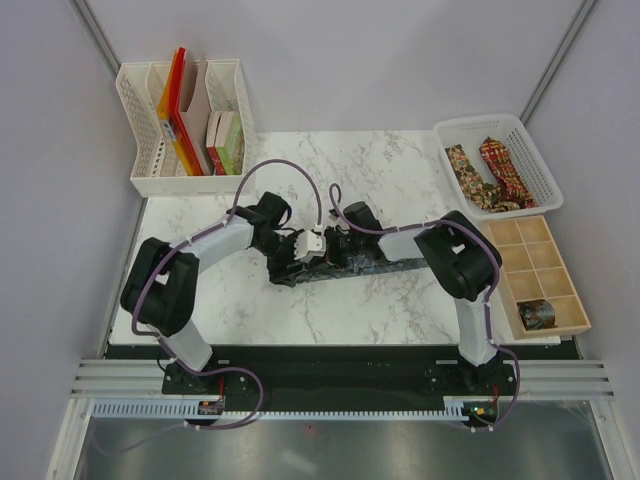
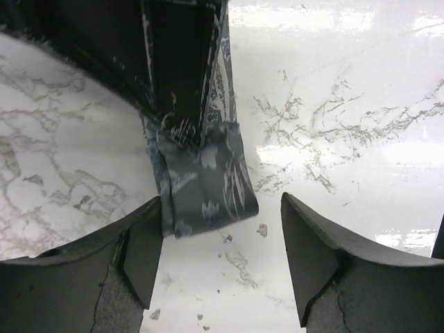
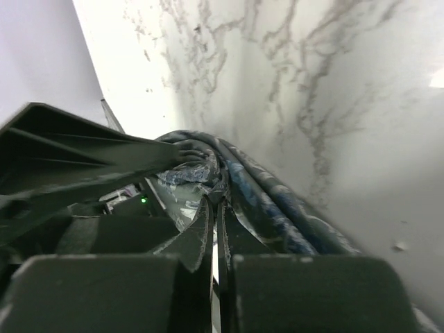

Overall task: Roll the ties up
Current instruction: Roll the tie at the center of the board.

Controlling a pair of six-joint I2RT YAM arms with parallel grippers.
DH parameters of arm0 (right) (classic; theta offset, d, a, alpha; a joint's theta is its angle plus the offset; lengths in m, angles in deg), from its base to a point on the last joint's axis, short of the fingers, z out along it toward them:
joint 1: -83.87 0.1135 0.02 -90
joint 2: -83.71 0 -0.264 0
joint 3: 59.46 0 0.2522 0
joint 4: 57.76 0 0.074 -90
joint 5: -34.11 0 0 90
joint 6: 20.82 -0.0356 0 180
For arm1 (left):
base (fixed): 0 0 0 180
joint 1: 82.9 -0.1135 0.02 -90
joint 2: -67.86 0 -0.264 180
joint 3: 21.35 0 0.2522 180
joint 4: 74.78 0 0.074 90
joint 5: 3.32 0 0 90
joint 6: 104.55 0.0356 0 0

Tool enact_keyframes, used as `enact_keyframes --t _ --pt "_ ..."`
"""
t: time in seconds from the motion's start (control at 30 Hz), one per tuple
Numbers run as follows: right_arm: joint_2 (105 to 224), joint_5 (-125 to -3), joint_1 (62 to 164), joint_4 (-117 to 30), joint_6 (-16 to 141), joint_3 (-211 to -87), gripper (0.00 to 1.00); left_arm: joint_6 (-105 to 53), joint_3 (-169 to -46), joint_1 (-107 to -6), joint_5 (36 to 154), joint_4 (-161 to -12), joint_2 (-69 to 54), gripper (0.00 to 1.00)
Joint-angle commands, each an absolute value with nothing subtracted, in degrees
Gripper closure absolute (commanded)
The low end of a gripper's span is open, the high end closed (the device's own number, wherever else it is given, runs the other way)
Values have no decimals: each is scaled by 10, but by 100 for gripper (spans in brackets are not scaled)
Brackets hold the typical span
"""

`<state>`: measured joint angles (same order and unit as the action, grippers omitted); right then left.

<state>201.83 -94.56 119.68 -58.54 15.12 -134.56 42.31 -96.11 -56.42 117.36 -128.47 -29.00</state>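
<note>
A dark grey-green tie point(image 1: 385, 266) with pale markings lies across the middle of the marble table. Its narrow end point(image 2: 205, 187) lies flat between my left gripper's point(image 2: 220, 208) open fingers, touching neither pad clearly. In the top view my left gripper point(image 1: 290, 255) is at the tie's left end. My right gripper point(image 1: 338, 248) is just to its right. In the right wrist view, my right gripper point(image 3: 216, 208) is pressed shut on bunched folds of the tie point(image 3: 277, 208). A brown-gold tie point(image 1: 462, 165) and a red tie point(image 1: 505, 170) lie in the white basket point(image 1: 540, 190).
A wooden compartment tray point(image 1: 520, 262) stands at the right edge, with a dark rolled tie point(image 1: 537, 314) in a near compartment. A white rack point(image 1: 140, 180) with coloured books and folders stands at the back left. Grey walls close in both sides.
</note>
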Motion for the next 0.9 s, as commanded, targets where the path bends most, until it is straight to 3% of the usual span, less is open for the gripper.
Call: enact_keyframes --t 0.0,0.4,0.47,0.7,0.87 --pt "2045 -888 1182 -532 209 -1348 100 420 -947 -585 1202 -1257 -243 25" --pt "2073 -871 1177 -505 240 -1347 100 459 -911 -624 1239 -1207 -226 12" --pt "2073 -871 1181 -507 237 -1345 100 456 -901 -624 1245 -1181 -224 0" --pt "2071 -870 1203 -528 209 -1349 100 480 -891 -622 1247 -1163 -238 1" --pt "2074 -866 1218 -553 185 -1344 100 498 -878 -622 1243 -1178 -229 17"
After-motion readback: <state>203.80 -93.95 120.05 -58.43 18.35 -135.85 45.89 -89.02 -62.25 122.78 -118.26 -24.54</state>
